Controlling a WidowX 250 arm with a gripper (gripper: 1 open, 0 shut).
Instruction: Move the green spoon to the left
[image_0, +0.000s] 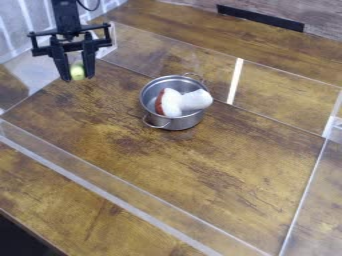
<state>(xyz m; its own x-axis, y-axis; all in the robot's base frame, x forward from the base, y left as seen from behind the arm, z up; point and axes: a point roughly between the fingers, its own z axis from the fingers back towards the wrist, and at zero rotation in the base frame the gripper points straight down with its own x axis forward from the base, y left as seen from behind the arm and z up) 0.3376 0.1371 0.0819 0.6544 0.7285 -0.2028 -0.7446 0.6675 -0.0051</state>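
Tool (76, 73): dark, with wide side parts, hanging at the upper left of the view and pointing downward. Its fingers are pressing together on the green spoon (78, 70), whose yellow-green part is showing between the tips. The rest of the spoon is too small and too much hidden to be made out. Whether the spoon is touching the surface below, the view is not making clear.

Beyond the tool, toward the middle of the view, a round silver metal bowl (156, 112) is standing upright on the desk (160, 165), well apart from the tool and to its right in the view. One wire handle is projecting from the bowl's near side, and another is showing at its far side. Inside the bowl, one white mushroom-shaped item is lying: its cap on the left is bearing a red patch, while its stem on the right is reaching over toward the rim.

Farther outward, a narrow white strip (237, 80) is running along the brown wooden surface, to the right of the bowl. A dark, elongated piece (261, 14) is lying near the top edge.
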